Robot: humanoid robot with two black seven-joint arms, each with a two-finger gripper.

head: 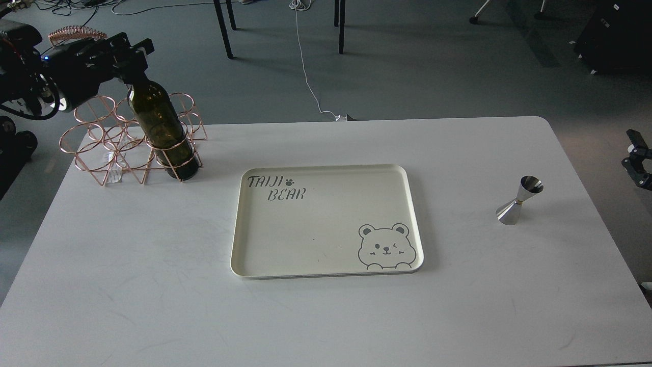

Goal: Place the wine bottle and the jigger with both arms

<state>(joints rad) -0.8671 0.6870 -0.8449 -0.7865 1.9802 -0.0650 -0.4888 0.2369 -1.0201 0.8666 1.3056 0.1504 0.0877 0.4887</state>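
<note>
Wine bottle (162,130) sits in the copper wire rack (102,148) at the far-left corner of the surface (153,285), tilted, base low in the rack's right-hand ring nearest the tray, neck pointing up and away to the left. Left tool (133,65) is at the bottle's neck, clamped on it; neck top is hidden by the fingers. Left arm (46,76) comes in from the left edge, above the rack. Jigger (519,200) stands upright on its wider cone near the right edge of the surface, well apart from everything else, nothing touching it. Cream tray (244,255) with "TAIJI BEAR" lettering and a bear drawing lies flat mid-surface, between bottle and jigger, nothing in it. Right tool (637,159) only partly in view off the right edge of the surface, beyond the jigger; it's open.
</note>
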